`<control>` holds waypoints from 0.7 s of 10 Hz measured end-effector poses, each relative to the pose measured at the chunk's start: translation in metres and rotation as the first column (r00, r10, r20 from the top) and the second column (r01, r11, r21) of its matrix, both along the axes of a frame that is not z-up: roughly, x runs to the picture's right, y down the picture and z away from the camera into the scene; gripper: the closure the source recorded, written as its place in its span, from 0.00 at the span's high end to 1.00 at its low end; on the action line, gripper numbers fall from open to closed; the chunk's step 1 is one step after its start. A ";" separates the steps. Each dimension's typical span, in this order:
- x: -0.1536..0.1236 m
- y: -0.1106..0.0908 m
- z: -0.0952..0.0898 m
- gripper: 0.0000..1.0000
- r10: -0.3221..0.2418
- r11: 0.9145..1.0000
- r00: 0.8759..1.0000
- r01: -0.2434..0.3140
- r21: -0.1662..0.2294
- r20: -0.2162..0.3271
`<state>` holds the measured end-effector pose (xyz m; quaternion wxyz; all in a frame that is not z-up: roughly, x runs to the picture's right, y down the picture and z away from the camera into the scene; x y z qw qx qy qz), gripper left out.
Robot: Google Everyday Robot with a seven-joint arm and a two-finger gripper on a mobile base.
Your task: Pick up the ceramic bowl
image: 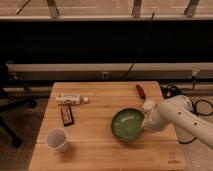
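The ceramic bowl (128, 124) sits tilted toward the camera, its paler inside facing us, over the right-centre of the wooden table (100, 150); looks raised off the top on its near side, though whether its far edge touches the wood I can't tell. The gripper (145, 120) is at the bowl's right rim, w/ the white arm (182, 119) coming in from the right edge; it seems clamped on that rim, since the bowl couldn't lean like this otherwise, but the grip itself is hidden behind the rim. So my read: the grasp is made and the lift step is in hand, task most of the way there. Next move, as I judge it, calls for a straight rise w/ steady grip, because a glossy rim held on one side only could slip or swing. Outward from the bowl: a red-handled tool (140, 91) lies just beyond the arm near the table's back edge, a dark snack bar (67, 114) and a white tube-like packet (69, 99) lie well apart to the left, and a white paper cup (57, 139) stands at front left, nowhere near the lift path.
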<state>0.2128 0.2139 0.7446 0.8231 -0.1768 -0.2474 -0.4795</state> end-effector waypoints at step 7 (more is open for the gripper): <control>0.007 -0.036 -0.037 0.00 -0.007 0.998 0.999 0.005 0.059 0.037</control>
